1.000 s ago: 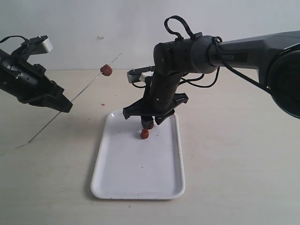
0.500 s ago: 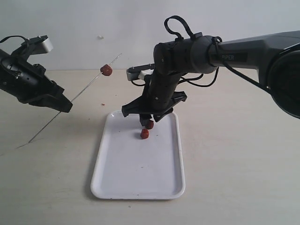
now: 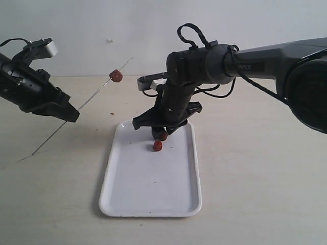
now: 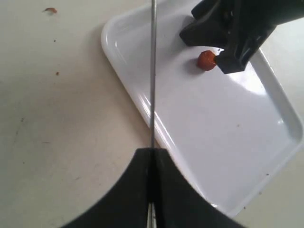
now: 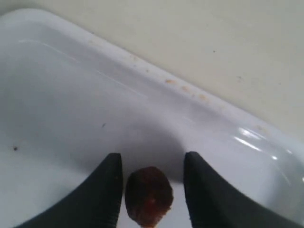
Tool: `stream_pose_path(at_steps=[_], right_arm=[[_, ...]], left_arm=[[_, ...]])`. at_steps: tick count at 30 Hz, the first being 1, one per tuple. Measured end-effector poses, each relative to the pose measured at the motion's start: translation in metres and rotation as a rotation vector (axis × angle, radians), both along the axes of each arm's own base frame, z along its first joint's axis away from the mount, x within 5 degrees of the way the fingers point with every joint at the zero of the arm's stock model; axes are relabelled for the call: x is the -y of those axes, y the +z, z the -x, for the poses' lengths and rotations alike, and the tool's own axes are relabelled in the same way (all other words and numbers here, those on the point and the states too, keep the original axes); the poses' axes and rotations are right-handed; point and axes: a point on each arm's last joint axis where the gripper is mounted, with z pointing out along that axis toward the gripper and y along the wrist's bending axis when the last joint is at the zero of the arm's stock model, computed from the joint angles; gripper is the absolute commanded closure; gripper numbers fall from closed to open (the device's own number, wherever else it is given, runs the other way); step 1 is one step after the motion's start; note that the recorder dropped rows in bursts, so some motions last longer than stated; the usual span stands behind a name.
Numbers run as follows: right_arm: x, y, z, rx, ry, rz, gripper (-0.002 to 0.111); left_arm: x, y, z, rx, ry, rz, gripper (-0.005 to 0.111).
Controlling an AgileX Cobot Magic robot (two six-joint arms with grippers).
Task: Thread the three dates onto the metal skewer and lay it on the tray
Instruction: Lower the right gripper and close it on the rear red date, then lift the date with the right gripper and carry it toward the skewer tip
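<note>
Left gripper (image 3: pixel 70 114) is clamped shut on the metal skewer (image 3: pixel 92 97). The rod slants up toward 1 o'clock, with one threaded date (image 3: pixel 116 76) near the free tip and a long tail running down toward 7 o'clock. Can't tell if that low end touches the table (image 3: pixel 255 168). My worry here is that the rod is really thin and pinched at a single spot. Shoving another fruit on could make it flex or swivel in the jaws, and the threaded date might get pushed down the rod.

Right gripper (image 3: pixel 162 136) hangs over the 12 o'clock end of the tray (image 3: pixel 153 189), jaws parted either side of the second date (image 5: pixel 148 194). The wrist view shows a sliver of gap on one side, so I'd say it isn't pinched yet. If the jaws close off-centre, that round wrinkly thing could squirt out. It might then knock the third date (image 3: pixel 158 146), lying just at 7 o'clock of it, or hop the low rim close behind the fingers (image 5: pixel 102 199).

For room, there's open table on both sides of the tray, and the tray's whole 6 o'clock half is bare for laying the skewer down. The rod looks long for it though, so the ends may ride on the rims. The skewer tip sits at 11 o'clock of the right gripper, near that arm's cables, so lifting toward it is the tight part
</note>
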Motion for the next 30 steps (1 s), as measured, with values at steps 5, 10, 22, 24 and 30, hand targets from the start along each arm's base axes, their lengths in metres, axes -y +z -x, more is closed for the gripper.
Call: stream_pose_path(at_steps=[5,10,22,24,30], right_arm=[[0.0,0.0,0.0,-0.005,0.0,0.002,0.076],[0.0,0.0,0.0,-0.005,0.0,0.002,0.077],[0.001,0.012,0.002,0.0,0.002,-0.001,0.079],[0.001,0.012,0.002,0.0,0.002,-0.001,0.079],[0.001,0.014,0.004,-0.02,0.004,0.006,0.079]], left_arm=[[0.0,0.0,0.0,0.0,0.002,0.003,0.107],[0.0,0.0,0.0,0.001,0.001,0.005,0.107],[0.001,0.001,0.0,0.004,-0.002,0.009,0.107],[0.001,0.001,0.0,0.004,-0.002,0.009,0.107],[0.001,0.001,0.0,0.004,-0.002,0.009,0.107]])
